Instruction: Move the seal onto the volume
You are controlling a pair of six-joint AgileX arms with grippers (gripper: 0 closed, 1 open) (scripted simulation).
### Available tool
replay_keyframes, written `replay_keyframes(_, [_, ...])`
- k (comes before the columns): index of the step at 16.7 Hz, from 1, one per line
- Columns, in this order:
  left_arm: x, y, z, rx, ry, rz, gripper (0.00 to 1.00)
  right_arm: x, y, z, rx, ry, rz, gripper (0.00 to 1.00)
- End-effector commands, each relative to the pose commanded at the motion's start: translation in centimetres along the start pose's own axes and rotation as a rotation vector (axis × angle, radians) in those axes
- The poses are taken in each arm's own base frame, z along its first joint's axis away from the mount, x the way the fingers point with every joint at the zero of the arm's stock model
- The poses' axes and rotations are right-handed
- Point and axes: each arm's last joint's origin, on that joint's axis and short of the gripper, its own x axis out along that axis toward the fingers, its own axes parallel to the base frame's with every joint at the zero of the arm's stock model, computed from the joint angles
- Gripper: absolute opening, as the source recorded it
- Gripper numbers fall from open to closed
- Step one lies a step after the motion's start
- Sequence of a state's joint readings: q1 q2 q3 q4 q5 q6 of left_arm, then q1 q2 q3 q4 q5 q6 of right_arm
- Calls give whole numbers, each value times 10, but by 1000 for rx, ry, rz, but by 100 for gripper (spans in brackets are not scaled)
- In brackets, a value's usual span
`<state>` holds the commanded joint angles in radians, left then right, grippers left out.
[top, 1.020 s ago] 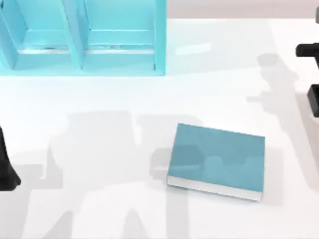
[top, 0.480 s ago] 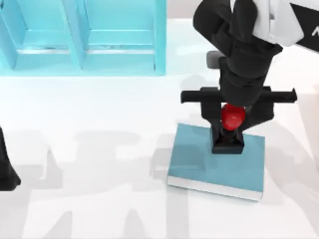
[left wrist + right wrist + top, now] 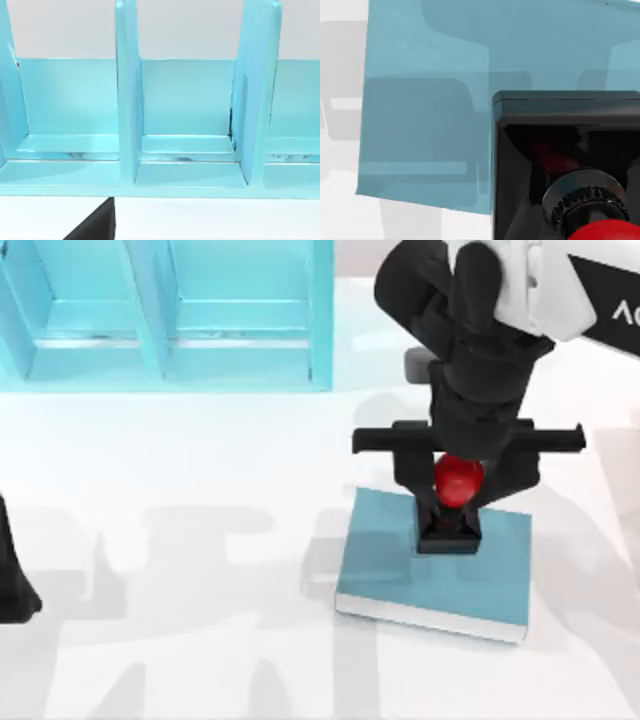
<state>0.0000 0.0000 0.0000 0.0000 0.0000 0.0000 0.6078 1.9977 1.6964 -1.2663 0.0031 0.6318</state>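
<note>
Shelf unit (image 3: pixel 165 315): teal, compartmented, at table (image 3: pixel 200 470) far edge, left half; unchanged.
Right arm: reaching in from upper right, shifted slightly leftward since half a second ago.
Volume (image 3: pixel 385 560): teal, flat, right of centre; long axis roughly left-right, slightly skewed; position unchanged.
Right gripper (image 3: pixel 458 483): above volume's far edge, fingers clasped about seal's red knob.
Left gripper (image 3: pixel 14 585): parked, left edge; finger state indiscernible.
Seal (image 3: pixel 457 484): upright, knob uppermost, black base over the volume's cover; contact indiscernible; moved slightly leftward.

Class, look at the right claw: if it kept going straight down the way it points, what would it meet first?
Probably the volume. The right claw points down, gripping the seal, whose black base sits over the teal cover, so the seal would press on it first; any remaining gap is unclear.
</note>
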Motion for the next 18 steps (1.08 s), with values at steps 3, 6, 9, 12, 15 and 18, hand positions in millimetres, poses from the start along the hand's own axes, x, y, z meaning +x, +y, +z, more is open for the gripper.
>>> replay_keyframes(3, [0,0,0,0,0,0,100,-1,0,0,-2,1,-2,0])
replay_keyframes(6, [0,0,0,0,0,0,100,-1,0,0,-2,1,-2,8])
replay_keyframes(9, [0,0,0,0,0,0,100,-1,0,0,-2,1,-2,30])
replay_keyframes(12, [0,0,0,0,0,0,100,-1,0,0,-2,1,-2,53])
replay_keyframes(15, [0,0,0,0,0,0,100,-1,0,0,-2,1,-2,75])
replay_keyframes(18, [0,0,0,0,0,0,100,-1,0,0,-2,1,-2,98])
